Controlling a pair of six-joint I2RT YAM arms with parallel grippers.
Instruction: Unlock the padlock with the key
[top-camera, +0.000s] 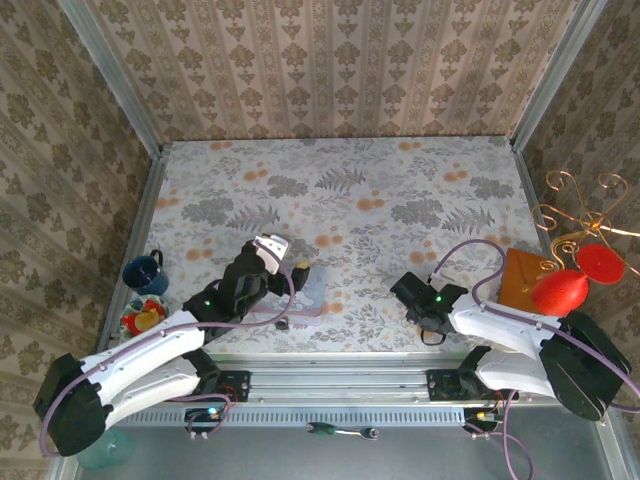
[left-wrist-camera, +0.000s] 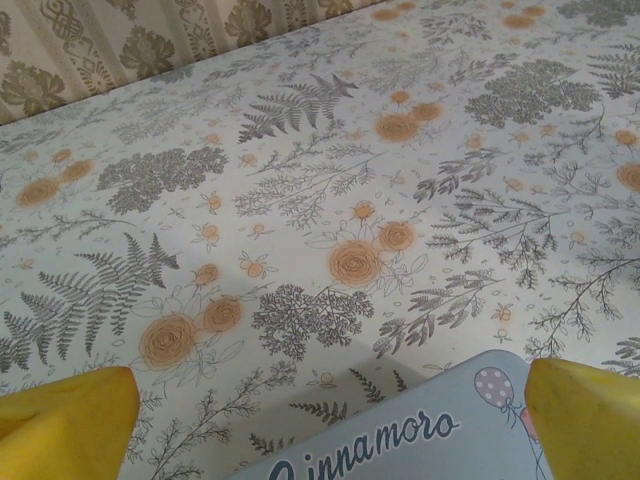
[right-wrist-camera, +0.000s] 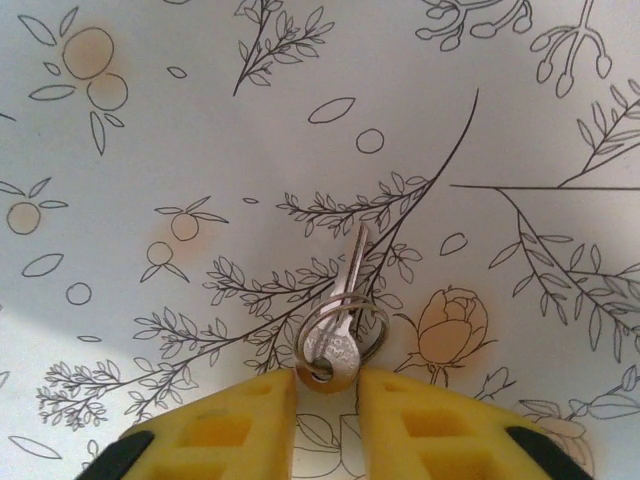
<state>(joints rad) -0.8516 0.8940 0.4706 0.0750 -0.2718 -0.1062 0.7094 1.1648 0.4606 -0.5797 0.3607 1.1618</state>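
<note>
Up close, the right end effector (right-wrist-camera: 328, 388) has its yellow fingers (right-wrist-camera: 240, 420) drawn in to a narrow gap, and the rounded head of the key (right-wrist-camera: 338, 330) sits pinched between their tips. The key's blade points straight away from the wrist over the flower-printed counter (top-camera: 400, 190), and a split ring (right-wrist-camera: 372, 325) passes through the hole in its head. From above, this arm sits low at the right of the counter, near the front edge.

The left end effector (left-wrist-camera: 325, 410) is spread wide, one yellow finger at each lower corner of its wrist view, holding nothing. Between those fingers lies the edge of a pastel blue tin (left-wrist-camera: 400, 440) lettered "Cinnamoro"; whether the fingers touch it cannot be told.

The padlock (top-camera: 283, 323) is a tiny black block lying on the counter just beside the tin's near edge, close to the front rail and left of centre, well apart from the key. It is too small to tell whether its shackle is closed.

At the counter's left edge stand a dark blue mug (top-camera: 145, 272) and, nearer the arm bases, a small heap of bright toys (top-camera: 143, 318). At the right edge are a brown box (top-camera: 520, 280), two red pieces (top-camera: 560, 290) and a gold wire stand (top-camera: 575, 215). A screwdriver (top-camera: 340, 431) lies on the grey ledge before the rail
</note>
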